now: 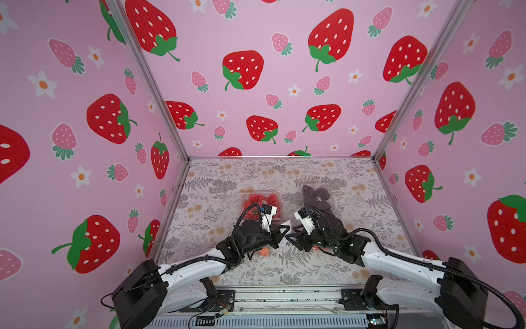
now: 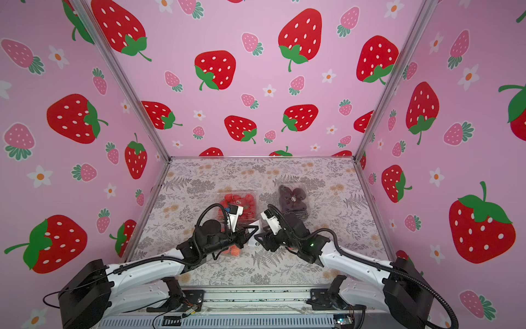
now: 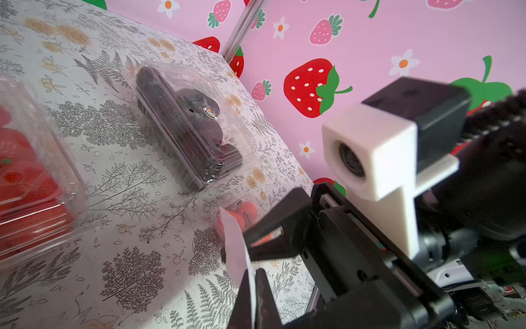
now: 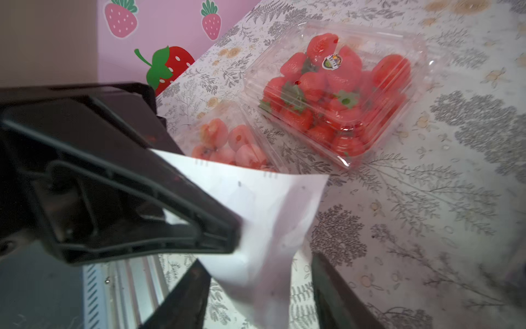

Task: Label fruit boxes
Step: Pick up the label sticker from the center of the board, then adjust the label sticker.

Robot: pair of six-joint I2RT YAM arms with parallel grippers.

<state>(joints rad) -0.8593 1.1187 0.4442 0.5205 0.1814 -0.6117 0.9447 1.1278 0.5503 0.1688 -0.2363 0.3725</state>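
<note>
A flat white sticker sheet (image 4: 270, 205) is clamped in the left gripper (image 3: 254, 282) and straddled by the wide-spread right gripper (image 4: 257, 262), seemingly for peeling a label, with the clear plastic strawberry box (image 4: 341, 94) left beyond the sheet.

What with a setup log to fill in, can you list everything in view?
Clear plastic clamshell box of red strawberries: one, red fruit, far centre of table.
Clear plastic clamshell box of dark purple-black fruits: one, dark fruit, right of the strawberries.
Clear plastic clamshell box of orange-pink round fruits: one, near side, partly under the left arm.
Smaller clear plastic box of orange-red fruits: one, near side, mostly hidden under the right arm.
Flat white paper sticker sheet: one, white, held up between the tools.
Table with grey leaf-print cover: one, under everything.
Pink strawberry-print walls: three, around the table.
Left tool: one, black, shut on the sheet.
Right tool: one, black, open around the sheet.
</note>
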